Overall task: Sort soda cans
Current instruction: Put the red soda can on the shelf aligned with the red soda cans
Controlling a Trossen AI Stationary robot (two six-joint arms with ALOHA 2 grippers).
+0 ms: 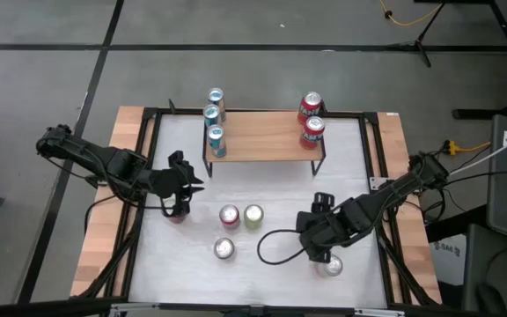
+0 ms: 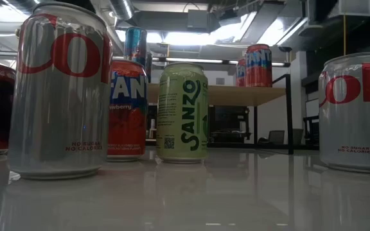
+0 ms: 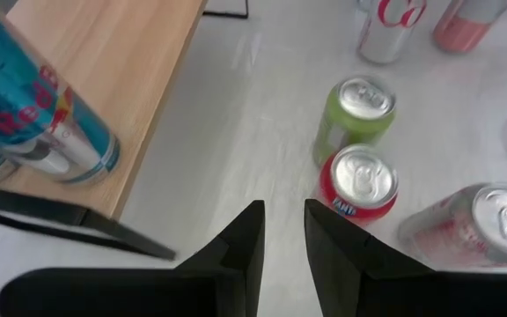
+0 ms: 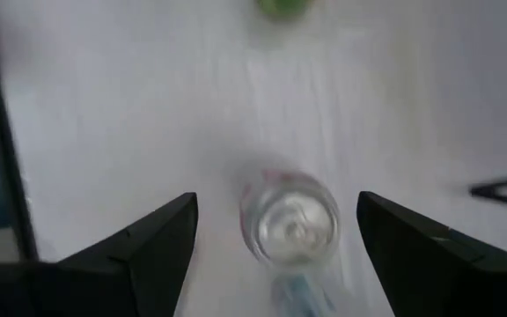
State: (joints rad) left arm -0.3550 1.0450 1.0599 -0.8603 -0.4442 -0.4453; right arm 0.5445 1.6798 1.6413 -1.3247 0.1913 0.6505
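Jaws on the right gripper [image 4: 275,233] are gaping wide with nothing in them, and a silver can [image 4: 290,217] is standing upright on the counter [image 1: 271,180] directly between and beyond the two tips, lid facing the wrist camera. So its long axis is running vertical, in line with a top-down approach; the can is sitting centred in the gap, apart from both fingers. High view agrees: the right gripper [image 1: 322,238] is hovering over the near right part of the counter with that can [image 1: 333,266] hidden beneath it.

Left gripper [image 3: 283,238] is nearly closed, a narrow slit only, gripping nothing. It's pointing toward the centre cluster: green can [image 3: 355,119], red can [image 3: 356,183] beside it, and another silver can [image 3: 469,231] near those.

Shelf [image 1: 262,141] is already carrying blue cans [image 1: 213,114] on its left end and red cans [image 1: 311,119] on its right.

My read: right arm is the nearer one for the silver can below it, a straight advance should put it between the jaws. Main risk is clipping the rim and tipping it.
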